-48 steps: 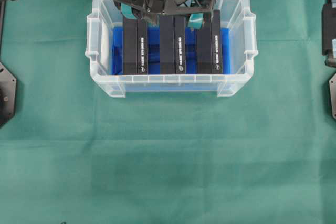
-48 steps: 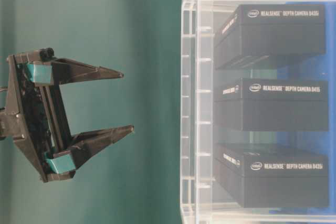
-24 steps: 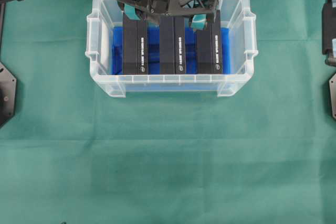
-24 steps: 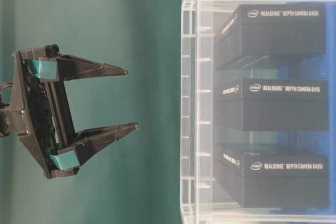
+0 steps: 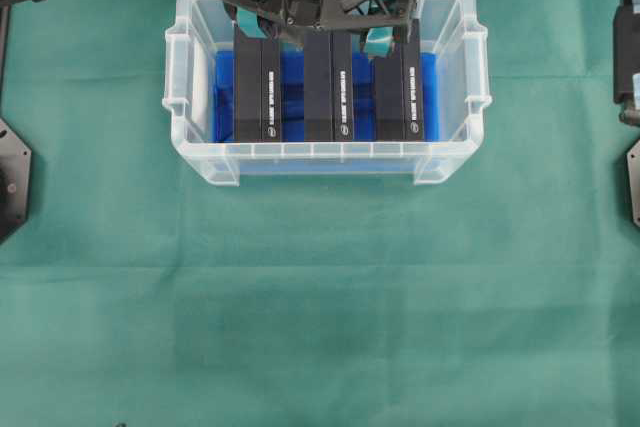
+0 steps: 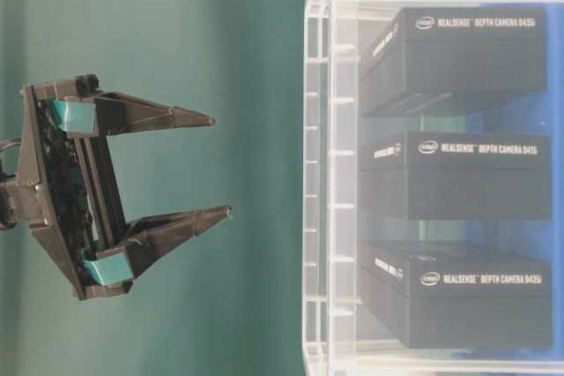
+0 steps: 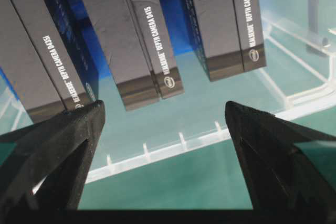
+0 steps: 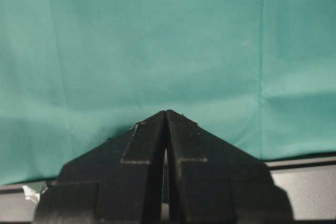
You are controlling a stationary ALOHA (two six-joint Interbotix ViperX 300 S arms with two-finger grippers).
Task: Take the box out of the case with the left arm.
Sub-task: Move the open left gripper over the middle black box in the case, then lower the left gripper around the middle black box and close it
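The left gripper [image 5: 312, 35] has stayed above the case [image 5: 190, 147] and now holds still, jaws wide apart, empty. Three boxes stand inside; the middle box [image 5: 329, 87] lies beneath it. Descent appears next. Right gripper [image 8: 166, 145] is closed.

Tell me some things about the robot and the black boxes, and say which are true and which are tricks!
1. Three RealSense camera boxes sit in the clear case. True.
2. The left gripper is squeezing a box. False: its jaws are wide open, holding nothing.
3. The case has a red bottom. False: the liner is bright blue.
4. The right gripper is shut over the green cloth. True.
5. One box lies outside on the cloth. False: all are inside.
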